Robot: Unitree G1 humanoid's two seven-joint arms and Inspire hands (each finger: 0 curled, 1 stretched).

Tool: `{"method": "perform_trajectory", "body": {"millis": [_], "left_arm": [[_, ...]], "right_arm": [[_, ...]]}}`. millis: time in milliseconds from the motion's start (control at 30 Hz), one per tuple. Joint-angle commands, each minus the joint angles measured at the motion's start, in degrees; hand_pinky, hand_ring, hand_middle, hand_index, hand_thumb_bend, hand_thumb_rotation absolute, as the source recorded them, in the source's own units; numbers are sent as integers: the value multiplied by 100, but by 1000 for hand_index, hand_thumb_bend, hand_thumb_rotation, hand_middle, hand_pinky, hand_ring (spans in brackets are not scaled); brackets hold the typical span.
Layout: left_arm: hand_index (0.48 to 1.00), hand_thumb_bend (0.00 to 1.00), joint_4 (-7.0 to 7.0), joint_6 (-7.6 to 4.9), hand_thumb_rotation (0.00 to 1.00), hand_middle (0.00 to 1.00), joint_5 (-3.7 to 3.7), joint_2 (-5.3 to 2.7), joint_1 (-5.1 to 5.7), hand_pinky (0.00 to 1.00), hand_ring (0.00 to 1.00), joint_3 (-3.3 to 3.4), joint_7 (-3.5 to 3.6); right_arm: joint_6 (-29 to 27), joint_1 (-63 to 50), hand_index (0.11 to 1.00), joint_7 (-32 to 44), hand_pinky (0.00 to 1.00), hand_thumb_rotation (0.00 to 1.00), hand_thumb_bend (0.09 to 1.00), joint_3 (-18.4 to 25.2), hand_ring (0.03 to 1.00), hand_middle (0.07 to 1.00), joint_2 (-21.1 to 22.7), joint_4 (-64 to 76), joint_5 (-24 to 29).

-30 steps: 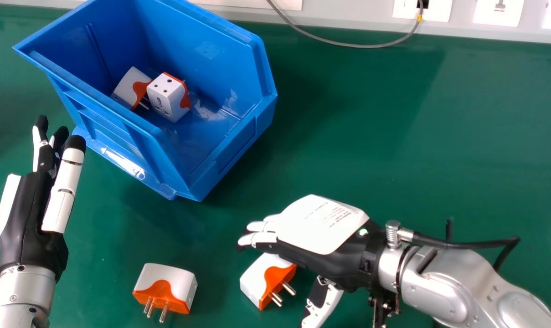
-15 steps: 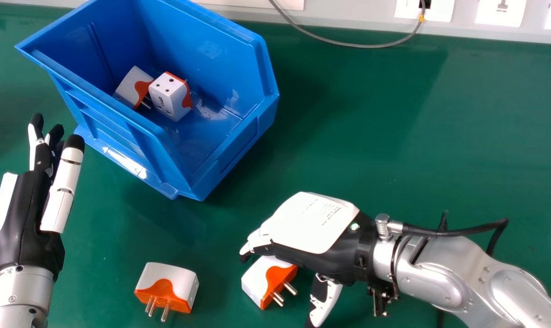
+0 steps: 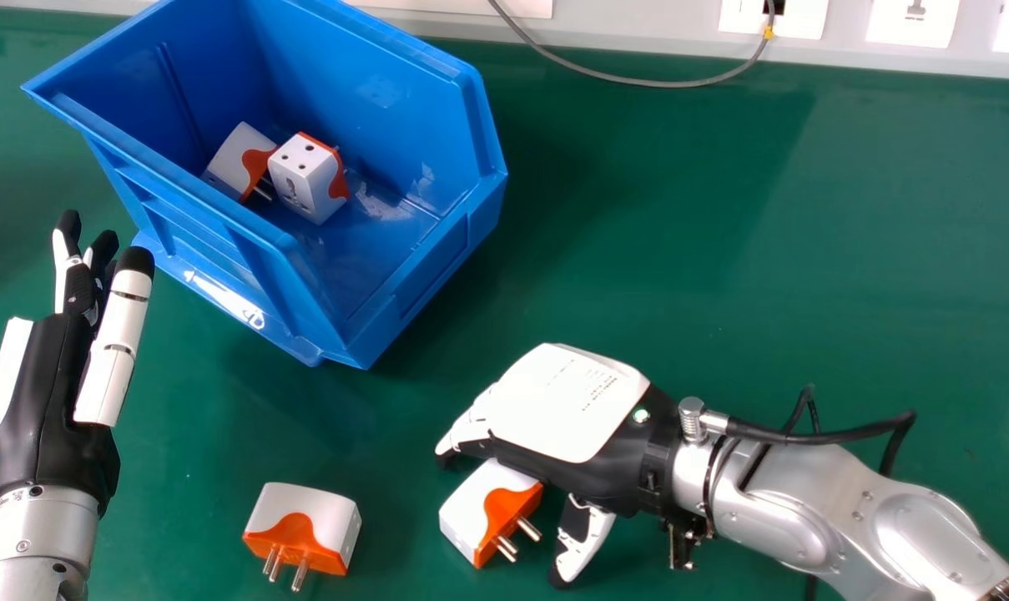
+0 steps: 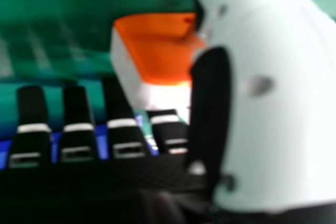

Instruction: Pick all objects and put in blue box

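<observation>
My right hand (image 3: 554, 417) is low over the table, palm down, its open fingers bent slightly beyond an orange-and-white plug adapter (image 3: 486, 511) and its thumb apart on the near side. In the right hand view, the adapter (image 4: 152, 51) lies between the fingers of my right hand (image 4: 124, 127) and the thumb, not gripped. Another adapter (image 3: 302, 527) rests on the table farther left, pins toward the near edge. Inside the blue box (image 3: 404, 284) are two more adapters, one tilted (image 3: 241, 159) and one beside it (image 3: 306, 177). At the left, my left hand (image 3: 53, 392) is open and empty.
Green tabletop (image 3: 721, 250) stretches right of the box. A grey cable (image 3: 638, 82) loops down at the back, by a pale wall strip with sockets (image 3: 913, 21). A black cable (image 3: 838, 436) runs over my right wrist.
My right hand has moved slightly left and its fingers have bent downward. Its thumb has swung closer to the adapter. The adapters and my left hand have stayed nearly in place.
</observation>
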State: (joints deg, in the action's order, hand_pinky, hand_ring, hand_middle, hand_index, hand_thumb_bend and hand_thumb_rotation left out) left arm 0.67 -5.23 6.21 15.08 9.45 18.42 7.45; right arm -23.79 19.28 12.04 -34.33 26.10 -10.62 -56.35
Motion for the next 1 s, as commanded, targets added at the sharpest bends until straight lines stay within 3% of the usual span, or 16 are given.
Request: {"method": "perform_trajectory", "body": {"millis": [0, 67, 267, 467, 600, 733, 900, 967], "left_arm": [[1000, 396, 173, -18, 876, 1000, 8, 34, -57, 1000, 1000, 12, -23], [1000, 396, 236, 9, 876, 1000, -17, 32, -34, 1000, 1000, 6, -41], [1000, 388, 212, -18, 873, 1000, -62, 24, -48, 1000, 1000, -14, -66], [1000, 385, 295, 53, 873, 1000, -110, 31, -39, 1000, 1000, -16, -91], [1000, 384, 289, 54, 879, 1000, -154, 44, -65, 1000, 1000, -39, -106], [1000, 388, 279, 53, 883, 1000, -107, 56, -64, 1000, 1000, -10, -73], [1000, 389, 310, 46, 884, 1000, -105, 10, -55, 1000, 1000, -21, -98], [1000, 395, 316, 52, 884, 1000, -117, 10, -73, 1000, 1000, -30, -107]], "right_arm": [[46, 81, 768, -212, 704, 188, 701, -60, 802, 806, -27, -87, -136], [54, 102, 765, -350, 701, 194, 706, -107, 797, 804, -14, -160, -252], [162, 176, 759, -558, 696, 203, 712, -234, 790, 801, -39, -278, -482], [223, 182, 752, -492, 695, 202, 712, -313, 787, 797, -81, -277, -406], [103, 282, 747, -607, 689, 163, 662, -369, 780, 791, -118, -436, -369], [-72, 450, 700, -1115, 629, 67, 571, -527, 726, 733, -106, -719, -602], [-252, 504, 625, -1615, 571, 85, 545, -574, 673, 683, -124, -1051, -505], [-298, 529, 586, -1809, 450, 54, 533, -585, 565, 592, -135, -1177, -508]]}}
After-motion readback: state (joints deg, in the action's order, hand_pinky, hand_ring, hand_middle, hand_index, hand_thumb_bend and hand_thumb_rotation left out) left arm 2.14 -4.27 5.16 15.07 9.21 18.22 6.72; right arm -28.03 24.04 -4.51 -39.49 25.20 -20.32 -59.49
